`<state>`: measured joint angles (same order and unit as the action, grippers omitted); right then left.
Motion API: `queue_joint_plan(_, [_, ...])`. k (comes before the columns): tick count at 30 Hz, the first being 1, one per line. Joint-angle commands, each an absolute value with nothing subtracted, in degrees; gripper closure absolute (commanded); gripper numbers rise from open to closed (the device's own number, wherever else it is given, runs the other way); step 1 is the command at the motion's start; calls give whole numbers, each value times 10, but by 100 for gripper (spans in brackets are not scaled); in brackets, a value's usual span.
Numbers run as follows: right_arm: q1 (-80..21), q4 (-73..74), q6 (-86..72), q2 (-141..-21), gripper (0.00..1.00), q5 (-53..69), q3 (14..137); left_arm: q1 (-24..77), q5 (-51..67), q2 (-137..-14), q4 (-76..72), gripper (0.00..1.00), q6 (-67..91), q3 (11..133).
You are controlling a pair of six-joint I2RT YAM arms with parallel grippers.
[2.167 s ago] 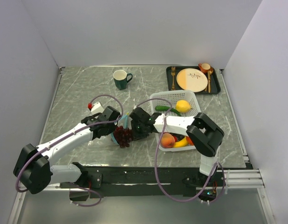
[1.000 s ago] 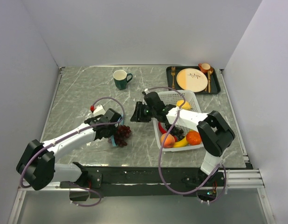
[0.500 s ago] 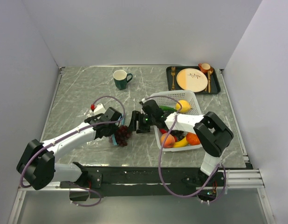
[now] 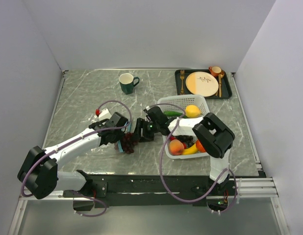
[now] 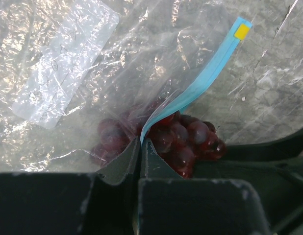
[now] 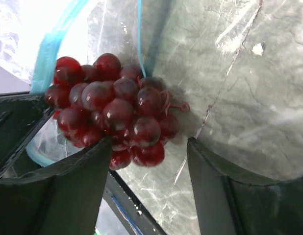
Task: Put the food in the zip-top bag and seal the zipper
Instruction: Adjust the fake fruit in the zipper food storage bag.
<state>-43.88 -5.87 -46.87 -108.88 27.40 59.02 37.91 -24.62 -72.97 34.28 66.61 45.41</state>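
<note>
The zip-top bag [image 5: 68, 73] lies crumpled on the marble table, its teal zipper [image 5: 200, 81] running up from my left gripper [image 5: 141, 143], which is shut on that strip. A dark red grape bunch [image 6: 112, 107] sits at the bag's mouth, partly under the clear film. My right gripper [image 6: 149, 147] is open just behind the grapes; the bunch touches its left finger [image 6: 78, 181], and the right finger stands apart. From above, both grippers meet at the grapes [image 4: 128, 143]. The lemon [image 4: 192, 111], green pepper [image 4: 172, 113], peach [image 4: 176, 146] and banana [image 4: 190, 150] lie in the basket.
The white mesh basket [image 4: 164, 101] stands right of the grippers, under my right arm. A dark green mug [image 4: 126, 83] sits at the back centre. A black tray [image 4: 229, 88] with a cream plate and cutlery is at the back right.
My right gripper has shifted slightly left, still by the grapes at the bag's mouth. The left gripper and the bag have stayed put.
</note>
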Motion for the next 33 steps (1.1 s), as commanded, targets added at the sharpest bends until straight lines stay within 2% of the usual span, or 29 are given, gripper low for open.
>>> queue_joint_plan(1, [-441, -112, -477, -1114, 39, 300, 606, 380, -234, -730, 329, 99, 652, 468])
queue_joint_plan(2, [-441, -124, -477, -1114, 44, 306, 606, 380, -233, -729, 327, 99, 651, 468])
queue_joint_plan(3, [-442, -127, -475, -1117, 54, 306, 606, 380, -232, -729, 326, 99, 650, 466])
queue_joint_plan(5, [-441, -146, -473, -1120, 66, 315, 606, 380, -230, -727, 322, 99, 647, 464])
queue_joint_plan(6, [-440, -155, -471, -1116, 75, 326, 605, 380, -230, -726, 321, 99, 646, 463])
queue_joint_plan(9, [-440, -195, -476, -1093, 84, 335, 590, 380, -229, -725, 321, 99, 645, 463])
queue_joint_plan(16, [-440, -238, -471, -1025, 85, 320, 563, 381, -202, -717, 294, 99, 623, 480])
queue_joint_plan(27, [-438, -116, -399, -868, 84, 220, 578, 395, -164, -741, 266, 99, 593, 591])
queue_joint_plan(33, [-437, -83, -392, -827, 83, 196, 576, 396, -155, -708, 194, 99, 626, 562])
